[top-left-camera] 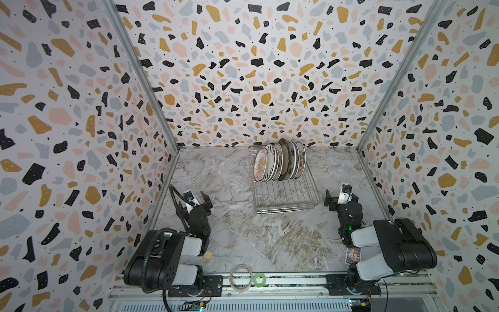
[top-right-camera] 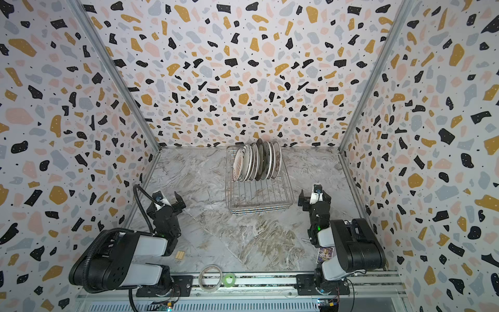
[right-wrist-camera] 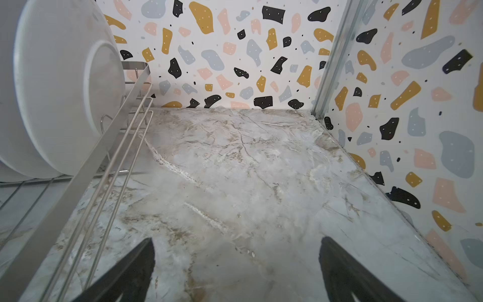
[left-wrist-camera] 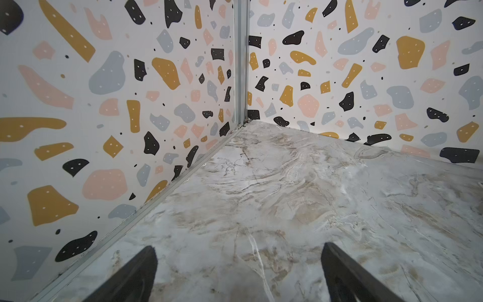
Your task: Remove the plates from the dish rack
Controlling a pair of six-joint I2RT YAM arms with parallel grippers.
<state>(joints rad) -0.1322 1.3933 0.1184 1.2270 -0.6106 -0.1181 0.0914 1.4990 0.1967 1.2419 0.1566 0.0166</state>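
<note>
Several plates (top-left-camera: pixel 279 162) (top-right-camera: pixel 256 162) stand on edge in a row at the far end of the dish rack (top-left-camera: pixel 286 208) (top-right-camera: pixel 259 210), a silver wire basket near the back wall. The nearest plate on the left shows an orange print. My left gripper (top-left-camera: pixel 197 201) (top-right-camera: pixel 171 202) hovers open over the marble, left of the rack and apart from it. My right gripper (top-left-camera: pixel 340 200) (top-right-camera: pixel 314 201) is open too, just right of the rack's near corner. In the right wrist view a white plate back (right-wrist-camera: pixel 60 91) and the rack's rim (right-wrist-camera: pixel 104 157) lie beside the empty right gripper (right-wrist-camera: pixel 236 240). The left gripper (left-wrist-camera: pixel 237 251) faces bare marble.
Terrazzo-patterned walls close in the left, back and right sides. A clear tape roll (top-left-camera: pixel 240 278) and a small green tape roll (top-left-camera: pixel 259 279) lie on the front rail. A small wooden block (top-left-camera: pixel 208 255) sits by the left arm and a printed card (top-left-camera: pixel 353 255) by the right arm.
</note>
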